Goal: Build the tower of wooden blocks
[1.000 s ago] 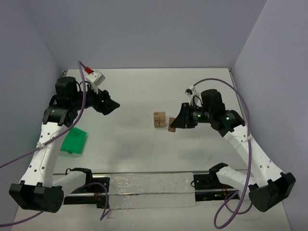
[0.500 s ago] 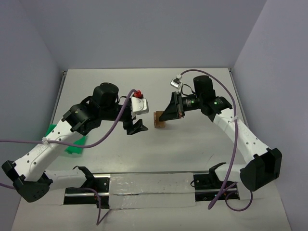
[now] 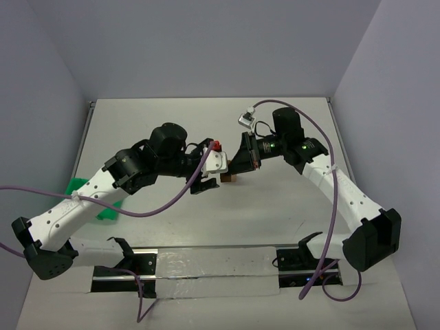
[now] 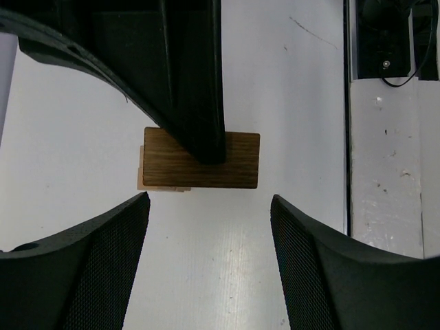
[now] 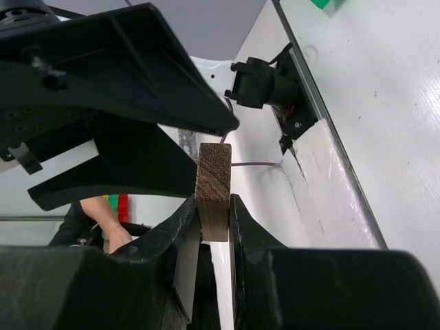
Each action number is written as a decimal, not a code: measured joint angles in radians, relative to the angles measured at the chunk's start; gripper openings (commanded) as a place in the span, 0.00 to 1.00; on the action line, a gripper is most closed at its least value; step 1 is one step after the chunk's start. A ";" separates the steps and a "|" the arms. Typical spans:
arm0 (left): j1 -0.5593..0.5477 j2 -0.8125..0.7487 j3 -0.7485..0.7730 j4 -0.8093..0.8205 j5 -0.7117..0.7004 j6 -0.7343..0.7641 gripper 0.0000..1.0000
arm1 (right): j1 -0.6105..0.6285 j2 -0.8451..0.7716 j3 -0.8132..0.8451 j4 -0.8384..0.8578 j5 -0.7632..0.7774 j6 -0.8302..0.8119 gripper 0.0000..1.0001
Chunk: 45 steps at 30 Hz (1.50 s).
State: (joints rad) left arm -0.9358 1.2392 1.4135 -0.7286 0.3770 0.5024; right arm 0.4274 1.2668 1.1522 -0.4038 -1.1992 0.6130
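**A:** What does the overhead view show?

**B:** Two robot arms meet at the middle of a white table [image 3: 289,206]. The left claw [image 3: 204,184] has swung in from the far left, where a green tray [image 3: 77,184] lies. It now sits just beside the right claw, closer than half a second ago. The right claw [image 3: 238,167] has risen a little, to well above the tower, and hides most of it.

**A:** And the left wrist view?

**B:** The left claw's fingers [image 4: 89,275] are spread wide with nothing between them. Ahead is a brown wood block [image 4: 237,161], crossed by one black finger of the right claw. Paler wood, the tower [image 4: 141,175], peeks out at its lower left edge. Block and tower do not touch.

**A:** The right wrist view?

**B:** The right claw is clamped on that wood block [image 5: 213,189], pinching its lower half, with the end grain facing the camera. The left claw looms dark just behind.

**A:** What does this mean for the build?

**B:** A second ago the block was already held high, to one side of a pair of blocks. Now it is held over them, so the next layer seems to be going on. The left claw looks set to steady or nudge the held block. The claws are crowded, so a bump could knock it loose.
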 measured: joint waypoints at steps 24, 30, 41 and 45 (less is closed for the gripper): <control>-0.027 -0.064 -0.033 0.002 0.020 0.235 0.74 | 0.028 0.172 0.121 -0.391 -0.185 -0.460 0.00; -0.028 -0.138 -0.079 -0.017 0.099 0.377 0.73 | 0.069 0.356 0.247 -0.769 -0.212 -0.912 0.00; -0.236 -0.044 0.038 -0.315 0.092 0.624 0.70 | 0.115 0.393 0.248 -0.916 -0.243 -1.026 0.00; -0.339 0.058 0.110 -0.387 0.047 0.658 0.69 | 0.160 0.398 0.245 -0.921 -0.242 -1.020 0.00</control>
State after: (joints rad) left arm -1.2751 1.2969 1.5240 -1.1156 0.4243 1.1600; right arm 0.5874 1.6652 1.3968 -1.3249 -1.4410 -0.4069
